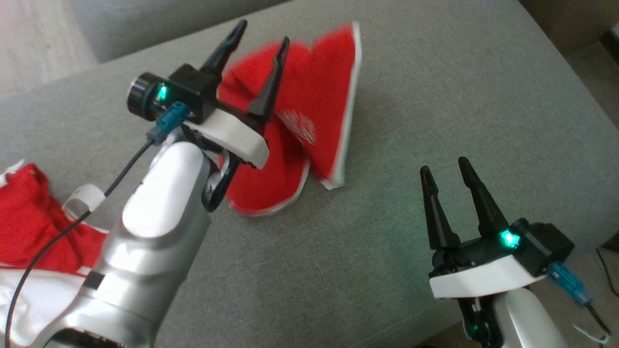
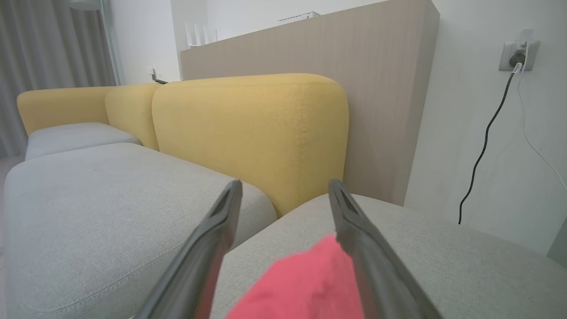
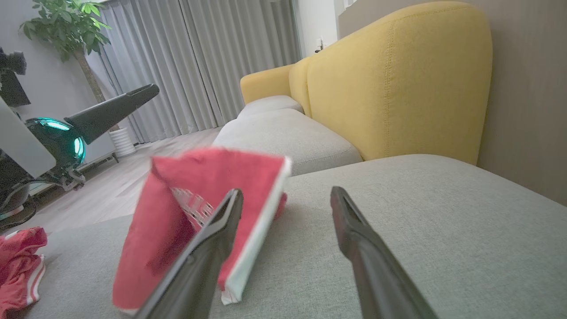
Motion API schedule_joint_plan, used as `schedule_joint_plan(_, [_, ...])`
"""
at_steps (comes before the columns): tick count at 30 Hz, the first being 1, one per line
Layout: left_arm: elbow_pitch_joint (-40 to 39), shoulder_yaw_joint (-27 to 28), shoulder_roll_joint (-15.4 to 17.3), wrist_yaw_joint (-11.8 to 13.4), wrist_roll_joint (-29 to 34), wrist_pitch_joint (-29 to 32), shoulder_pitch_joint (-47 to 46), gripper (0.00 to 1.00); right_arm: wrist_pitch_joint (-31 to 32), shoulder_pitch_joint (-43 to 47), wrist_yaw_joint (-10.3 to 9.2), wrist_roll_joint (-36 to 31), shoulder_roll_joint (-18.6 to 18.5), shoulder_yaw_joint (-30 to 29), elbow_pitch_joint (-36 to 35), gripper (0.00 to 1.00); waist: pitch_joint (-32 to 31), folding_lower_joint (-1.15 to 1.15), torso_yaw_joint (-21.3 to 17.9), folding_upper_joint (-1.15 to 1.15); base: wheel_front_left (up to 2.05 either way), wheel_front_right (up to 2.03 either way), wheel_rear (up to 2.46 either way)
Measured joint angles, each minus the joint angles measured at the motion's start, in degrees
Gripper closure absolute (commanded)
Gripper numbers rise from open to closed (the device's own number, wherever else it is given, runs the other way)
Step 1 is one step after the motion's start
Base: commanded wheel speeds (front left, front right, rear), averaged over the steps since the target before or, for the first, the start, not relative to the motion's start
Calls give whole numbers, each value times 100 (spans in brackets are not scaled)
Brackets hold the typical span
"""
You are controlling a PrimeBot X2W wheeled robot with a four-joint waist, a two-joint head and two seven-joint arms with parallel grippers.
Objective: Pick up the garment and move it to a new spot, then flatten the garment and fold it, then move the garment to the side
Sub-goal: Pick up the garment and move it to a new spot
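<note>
On the broad grey woven sofa seat cushion [image 1: 435, 87], toward its far edge and left of its middle: a red fabric garment with white edging and a white printed mark [image 1: 319, 96], doubled over on itself, upper border blurred. From the right wrist view, the same garment [image 3: 177, 208] partly raised off the cushion, one white-edged flap standing tilted, lower edge resting on the grey fabric. Above it, the left gripper [image 1: 263, 33], two long dark fingers spread well apart, clamped on nothing. In the left wrist view, that gripper [image 2: 284, 184] with a red peak of the garment [image 2: 310, 283] between the fingers, close against the finger at the right of that view, contact impossible to judge. Near the cushion's near right edge, well apart from the garment, the right gripper [image 1: 444, 165], fingers likewise spread and empty, pointing toward the far edge. Same spread in its own wrist view [image 3: 286, 191], the garment partly behind the finger at the left. At the cushion's near left edge, beside the left arm's pale forearm [image 1: 159, 212], a second crumpled red cloth with white stripes [image 1: 29, 212]. Behind the seat, a mustard-yellow upholstered backrest [image 2: 248, 133]; beyond it a pale wood-grain panel [image 2: 381, 88] and a white wall socket [image 2: 516, 55] with a black cable [image 2: 483, 146] hanging down.
</note>
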Motion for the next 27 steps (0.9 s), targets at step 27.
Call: schedule_joint_plan(27, [-845,626,104,814,71,-839,2348,0,-1,220,0,-621,2,-804,130,0,-405,-2,1986,0,0,0,0])
